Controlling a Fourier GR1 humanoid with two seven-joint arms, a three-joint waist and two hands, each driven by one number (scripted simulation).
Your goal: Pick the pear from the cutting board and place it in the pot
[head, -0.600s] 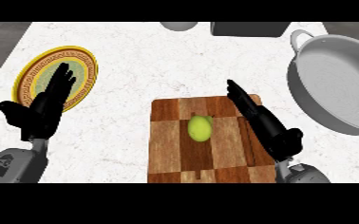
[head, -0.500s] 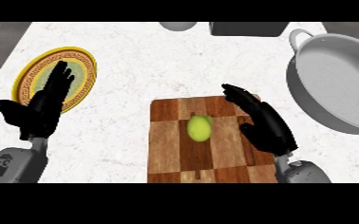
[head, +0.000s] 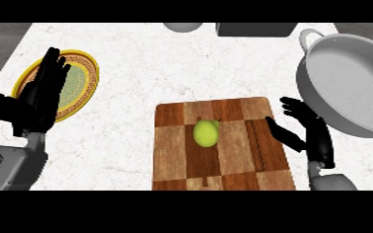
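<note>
Left of the right hand (head: 310, 133), open and holding nothing, the pear (head: 206, 133) lay untouched on the cutting board (head: 241, 165); approach step, next needing closure around it before the pot (head: 342, 86).

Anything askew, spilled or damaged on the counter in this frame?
Nothing stands out. The pear lies whole on the cutting board, the pot sits upright at the right, the plate lies flat at the left, and no spill shows on the counter.
</note>
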